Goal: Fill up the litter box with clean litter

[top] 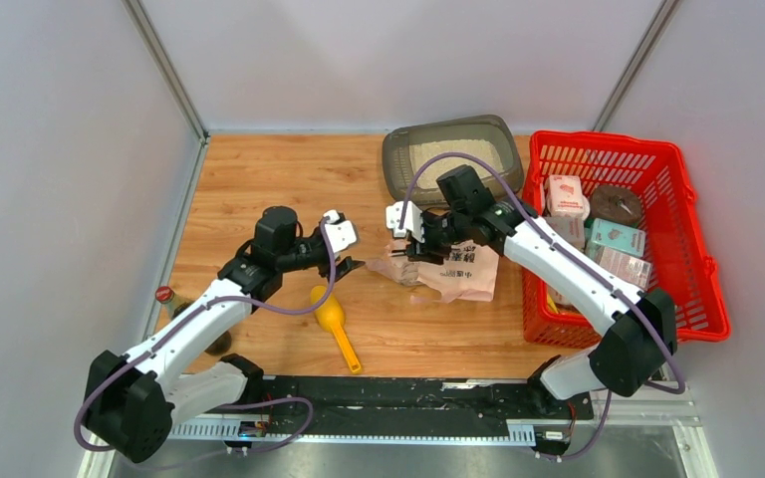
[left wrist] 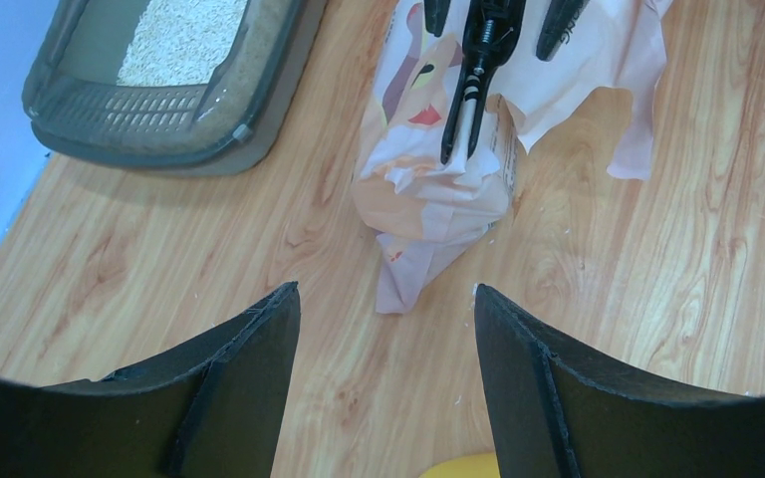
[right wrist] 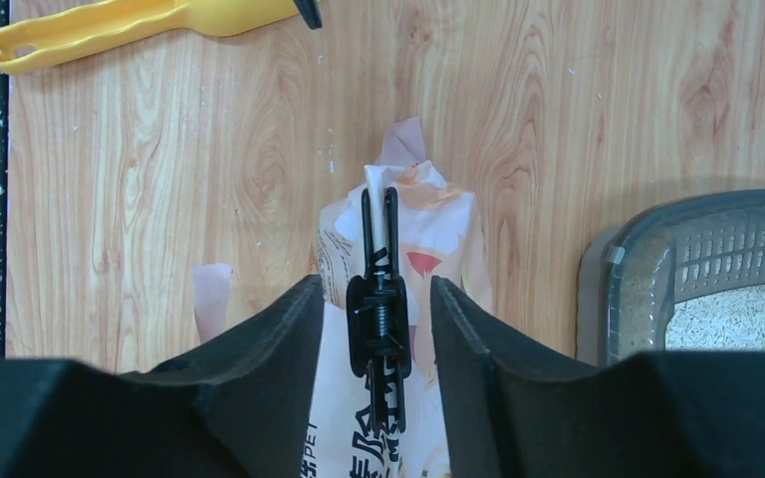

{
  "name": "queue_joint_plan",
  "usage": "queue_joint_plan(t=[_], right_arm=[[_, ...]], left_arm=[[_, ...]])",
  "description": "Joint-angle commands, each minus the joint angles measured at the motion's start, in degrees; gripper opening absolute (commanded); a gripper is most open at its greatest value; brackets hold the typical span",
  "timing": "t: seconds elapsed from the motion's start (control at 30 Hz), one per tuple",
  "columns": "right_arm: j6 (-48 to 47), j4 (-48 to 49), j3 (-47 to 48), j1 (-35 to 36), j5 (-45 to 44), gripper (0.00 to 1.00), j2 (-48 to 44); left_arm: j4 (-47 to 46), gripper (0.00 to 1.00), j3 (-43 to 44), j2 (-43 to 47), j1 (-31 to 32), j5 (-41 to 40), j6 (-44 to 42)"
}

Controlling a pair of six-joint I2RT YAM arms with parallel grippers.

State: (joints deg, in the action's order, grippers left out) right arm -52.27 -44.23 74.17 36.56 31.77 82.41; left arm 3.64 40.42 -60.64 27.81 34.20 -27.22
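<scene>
The litter box [top: 396,159] stands at the back of the table with clean litter [top: 456,156] in it; the left wrist view shows the litter box [left wrist: 149,110] and litter [left wrist: 184,40] at the upper left. A pale printed bag [top: 458,271] lies mid-table, pinched by a black clip [right wrist: 379,299]. My right gripper [right wrist: 377,284] is open, its fingers straddling the clip with a gap on each side. My left gripper [left wrist: 384,291] hangs open over bare wood, just short of the bag's [left wrist: 428,189] crumpled end, with nothing between its fingers.
A yellow scoop [top: 335,324] lies on the wood near the left gripper [top: 351,264]. A red mesh basket [top: 692,249] with several packages fills the right side. A red-capped bottle [top: 165,296] stands at the left edge. Walls close in the table.
</scene>
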Motion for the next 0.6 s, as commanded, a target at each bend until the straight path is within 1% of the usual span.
queue_joint_plan(t=[0.0,0.07,0.1,0.2,0.23,0.37,0.57], right_arm=[[-0.82,3.53,-0.52,0.8,-2.5,0.39,-0.85],[-0.55,3.62,-0.26,0.89,-3.03,0.31,-1.2],[-0.55,3.45,0.01,0.97,-3.12,0.22,-1.55],[-0.81,0.73,2.02,0.89,-3.21,0.03,-2.25],[-0.82,-0.06,2.55,0.89,-3.03,0.0,-2.6],[1.11,-3.66,5.45,0.89,-1.98,0.0,-4.89],[5.6,-6.21,8.62,0.89,-1.36,0.0,-8.05]], left_arm=[[0.84,0.73,-1.13,2.46,-0.39,-0.44,0.15],[0.84,0.72,-1.49,2.98,-0.39,-0.53,0.24],[0.76,0.72,-1.66,3.07,-0.39,-0.53,0.07],[0.67,0.72,-1.93,3.07,-0.39,-0.53,0.41],[0.58,0.72,-1.84,3.07,-0.39,-0.53,0.42],[-0.3,0.72,-1.93,2.9,-0.39,-0.45,0.5],[-1.0,0.73,-1.93,2.72,-0.39,-0.1,1.47]])
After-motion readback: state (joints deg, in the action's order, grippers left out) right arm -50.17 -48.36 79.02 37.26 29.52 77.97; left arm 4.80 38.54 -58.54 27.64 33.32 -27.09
